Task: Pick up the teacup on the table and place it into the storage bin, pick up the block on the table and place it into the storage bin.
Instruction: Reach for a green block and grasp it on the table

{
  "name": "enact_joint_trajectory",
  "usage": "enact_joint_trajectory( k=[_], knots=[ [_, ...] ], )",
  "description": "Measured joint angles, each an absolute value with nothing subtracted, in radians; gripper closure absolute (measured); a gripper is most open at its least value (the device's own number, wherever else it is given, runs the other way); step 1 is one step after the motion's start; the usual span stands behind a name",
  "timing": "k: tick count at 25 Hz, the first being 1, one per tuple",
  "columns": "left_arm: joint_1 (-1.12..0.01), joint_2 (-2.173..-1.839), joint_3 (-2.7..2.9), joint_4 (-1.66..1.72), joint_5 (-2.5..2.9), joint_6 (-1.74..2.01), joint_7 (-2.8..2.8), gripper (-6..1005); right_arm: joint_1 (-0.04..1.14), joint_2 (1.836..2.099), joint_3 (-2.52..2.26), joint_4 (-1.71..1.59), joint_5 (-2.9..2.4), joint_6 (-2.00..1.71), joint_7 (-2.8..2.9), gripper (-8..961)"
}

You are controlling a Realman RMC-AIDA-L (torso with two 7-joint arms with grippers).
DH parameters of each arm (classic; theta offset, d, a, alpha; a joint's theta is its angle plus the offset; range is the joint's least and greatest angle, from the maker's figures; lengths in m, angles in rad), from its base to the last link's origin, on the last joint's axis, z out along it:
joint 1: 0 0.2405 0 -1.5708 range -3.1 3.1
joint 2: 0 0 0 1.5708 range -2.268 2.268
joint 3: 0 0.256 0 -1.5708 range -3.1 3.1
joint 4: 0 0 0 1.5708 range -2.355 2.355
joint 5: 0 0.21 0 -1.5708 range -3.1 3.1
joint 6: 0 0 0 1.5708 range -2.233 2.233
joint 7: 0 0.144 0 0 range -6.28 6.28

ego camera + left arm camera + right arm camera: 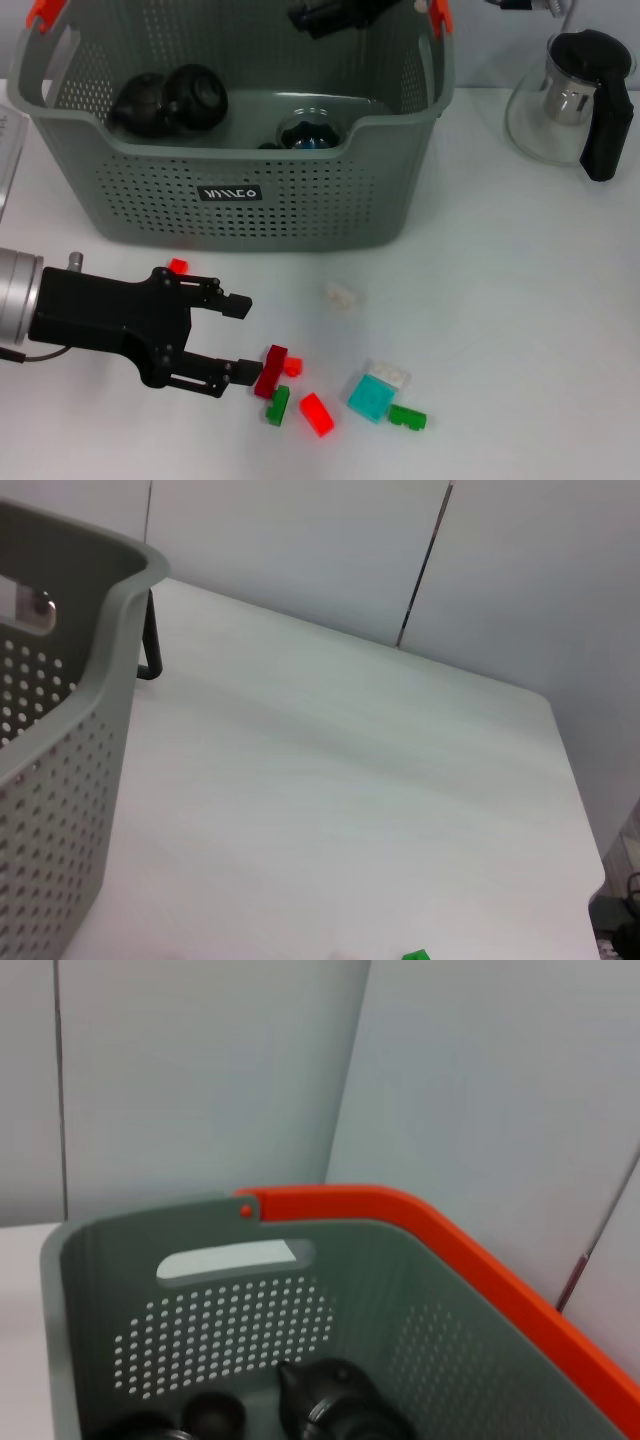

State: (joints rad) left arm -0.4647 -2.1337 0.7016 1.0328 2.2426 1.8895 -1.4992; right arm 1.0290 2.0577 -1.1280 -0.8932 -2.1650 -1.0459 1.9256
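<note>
Blocks [316, 413] beside open left claw [242, 338]

Left gripper [243, 338], matte black, two slim angular fingers on a blocky black body, small screw stud on top, silver cylindrical wrist, thin black cable beneath, right gripper [335, 14] black, matte.

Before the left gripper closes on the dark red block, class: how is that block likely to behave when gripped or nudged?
The dark red block looks like rigid plastic, so it probably won't deform. Being small, it is likely light and may skid on the smooth white table if the open left gripper nudges it. Its flat sides suggest sliding rather than rolling.
</note>
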Motion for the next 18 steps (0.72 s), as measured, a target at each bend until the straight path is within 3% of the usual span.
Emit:
enact_joint_trajectory(
  k=[4, 6, 18],
  knots=[
    [-0.467, -2.134, 0.703, 1.034, 2.243, 1.896, -1.500, 213, 0.994, 2.070, -1.118, -0.979, -2.145, -1.112, 1.922, 169],
    [-0.469, -2.133, 0.706, 1.034, 2.244, 1.899, -1.500, 213, 0.960, 2.074, -1.112, -1.048, -2.117, -1.185, 1.915, 3],
    [-0.464, -2.126, 0.702, 1.033, 2.252, 1.896, -1.480, 214, 0.670, 2.096, -1.160, -1.481, -2.063, -1.714, 2.031, 10]
  ],
)
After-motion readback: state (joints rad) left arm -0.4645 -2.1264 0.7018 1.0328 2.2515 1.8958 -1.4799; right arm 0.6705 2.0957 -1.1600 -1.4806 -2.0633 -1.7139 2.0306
